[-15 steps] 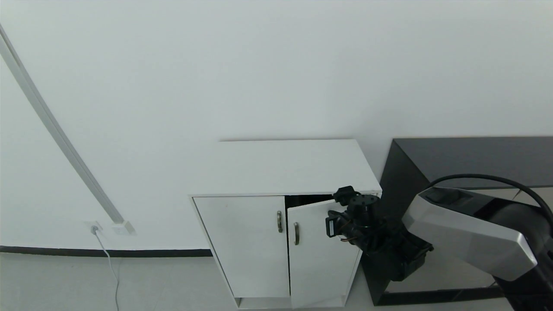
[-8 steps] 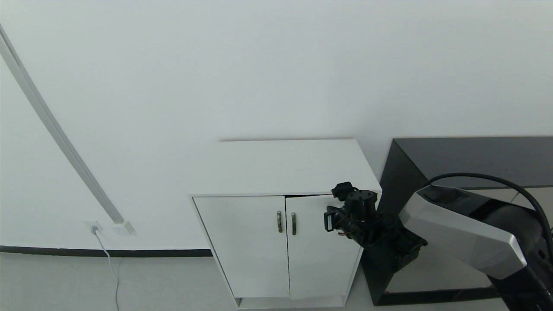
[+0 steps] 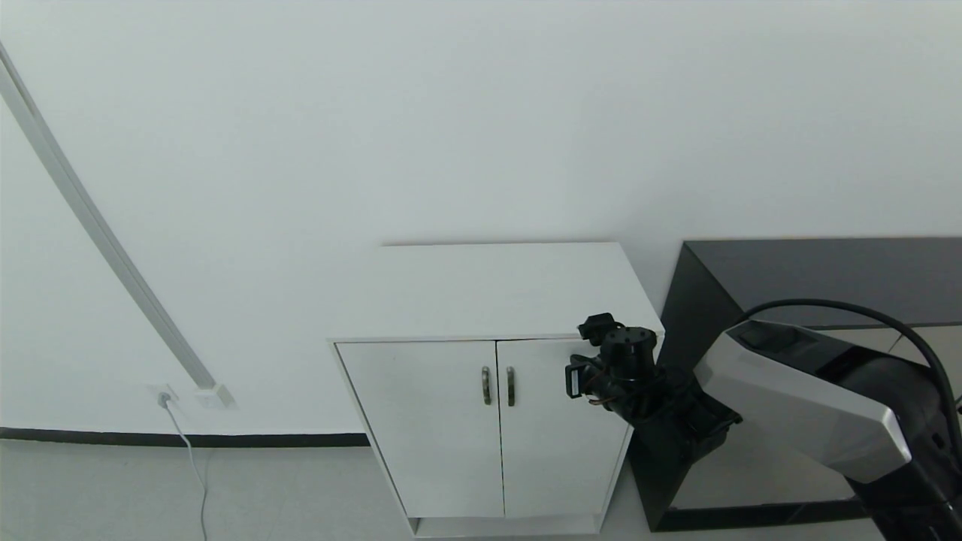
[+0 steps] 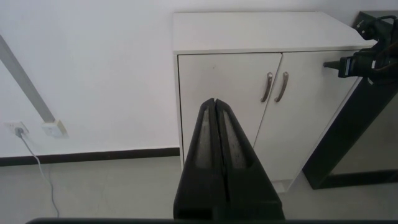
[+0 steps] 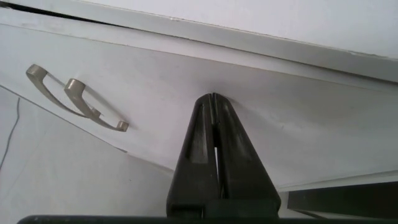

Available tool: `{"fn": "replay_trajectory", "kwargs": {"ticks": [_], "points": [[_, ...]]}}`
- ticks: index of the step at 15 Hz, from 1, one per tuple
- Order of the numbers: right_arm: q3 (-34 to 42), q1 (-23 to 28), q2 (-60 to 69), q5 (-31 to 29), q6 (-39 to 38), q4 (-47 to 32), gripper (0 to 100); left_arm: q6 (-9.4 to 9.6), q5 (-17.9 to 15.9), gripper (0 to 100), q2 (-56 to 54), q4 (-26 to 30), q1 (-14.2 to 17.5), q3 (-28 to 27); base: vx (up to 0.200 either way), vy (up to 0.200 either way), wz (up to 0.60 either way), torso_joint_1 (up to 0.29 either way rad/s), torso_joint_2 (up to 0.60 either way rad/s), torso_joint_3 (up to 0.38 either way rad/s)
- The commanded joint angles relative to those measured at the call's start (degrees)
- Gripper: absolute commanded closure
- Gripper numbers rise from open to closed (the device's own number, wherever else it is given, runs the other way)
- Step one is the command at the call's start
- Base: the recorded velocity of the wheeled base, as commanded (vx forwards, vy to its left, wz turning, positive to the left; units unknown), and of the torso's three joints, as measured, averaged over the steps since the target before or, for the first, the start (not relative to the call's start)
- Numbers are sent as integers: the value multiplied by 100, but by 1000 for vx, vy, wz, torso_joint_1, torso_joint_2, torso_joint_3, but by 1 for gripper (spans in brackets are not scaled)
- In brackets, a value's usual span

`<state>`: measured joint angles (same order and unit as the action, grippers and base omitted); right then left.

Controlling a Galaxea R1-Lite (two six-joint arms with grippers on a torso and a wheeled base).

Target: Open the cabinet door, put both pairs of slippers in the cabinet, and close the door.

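The white cabinet (image 3: pixel 496 293) stands against the wall with both doors shut. The two metal handles (image 3: pixel 486 385) (image 3: pixel 510 386) sit side by side at the middle seam. My right gripper (image 5: pixel 214 96) is shut with nothing in it. Its tips rest against the upper part of the right door (image 3: pixel 556 443), close under the cabinet's top edge. The right arm's wrist (image 3: pixel 624 368) hangs in front of that door's upper right corner. My left gripper (image 4: pixel 215 101) is shut and empty, held well back from the cabinet (image 4: pixel 261 37) and pointing at the left door (image 4: pixel 217 106).
A black low cabinet (image 3: pixel 789 270) stands right beside the white one. On the left, a wall socket (image 3: pixel 161 397) has a cable hanging to the floor, and a slanted conduit (image 3: pixel 98 225) runs up the wall. Open floor lies left of the cabinet.
The right door was ajar and has swung shut, flush with the left one. My right gripper has followed it in toward the cabinet.
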<state>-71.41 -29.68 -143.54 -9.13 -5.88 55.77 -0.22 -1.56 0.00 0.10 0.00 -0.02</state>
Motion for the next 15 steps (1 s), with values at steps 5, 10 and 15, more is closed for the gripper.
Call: {"fn": "replay_trajectory", "kwargs": {"ticks": [5,10,15], "points": [[-83,-2,-16,-1,-1,-23,100,-4,-2,100,0,-1,0,2,0,0,0,0,0,0],[-154,-2,-16,-10,-1,-23,100,-4,-2,100,0,-1,0,-6,0,0,0,0,0,0],[-198,-2,-24,-36,-1,-23,100,-4,-2,100,0,-1,0,-6,0,0,0,0,0,0]]}}
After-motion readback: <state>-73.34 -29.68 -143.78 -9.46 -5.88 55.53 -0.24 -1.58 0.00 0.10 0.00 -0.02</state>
